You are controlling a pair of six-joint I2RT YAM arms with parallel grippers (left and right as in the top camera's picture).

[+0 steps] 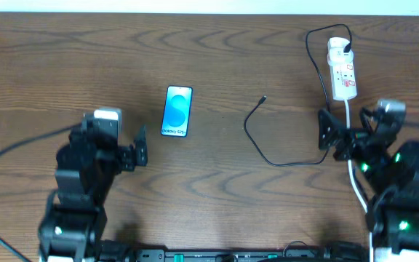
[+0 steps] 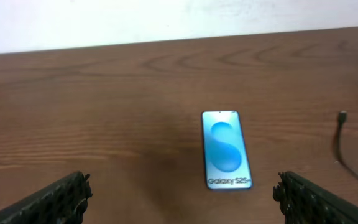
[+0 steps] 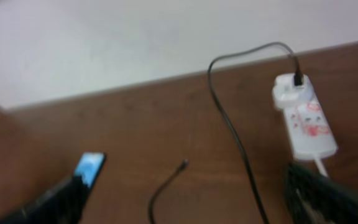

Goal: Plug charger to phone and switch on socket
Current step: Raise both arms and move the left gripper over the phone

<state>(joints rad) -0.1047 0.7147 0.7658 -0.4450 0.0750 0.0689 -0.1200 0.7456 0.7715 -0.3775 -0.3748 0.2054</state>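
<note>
– Fingers (image 2: 48,202) of ribbed black sit nearest the lens, one in each bottom corner of the left wrist view. State?

– Left gripper (image 1: 138,148): jaws spread wide, nothing between them. Only the bare wood of the table (image 1: 217,51) shows under the gap.

– Outward from there?

– Phone (image 2: 227,149) lies flat with its screen up and lit blue. It is just ahead of the gap, a little toward the right-hand finger, and untouched. Overhead, it sits left of the table's middle.

– Right side?

– Right gripper (image 1: 324,131): jaws parted too, and empty. Its wrist view is blurred, but the fingers (image 3: 319,193) stand in opposite bottom corners.

– Charger?

– Charger (image 1: 246,127) lies loose on the wood. Connector tip (image 1: 263,99) is free, between phone and socket and well apart from the phone. The cable loops back toward the robot, passes near the right gripper, then arcs round the far edge to the black plug (image 1: 348,49).

– And the plug?

– Seated in the far end of the socket (image 1: 342,69). The socket lies at far right, lengthwise, just beyond the right gripper. Red switches are visible, but I cannot tell their position. White cord (image 1: 356,182) trails from the near end past the right arm.
</note>
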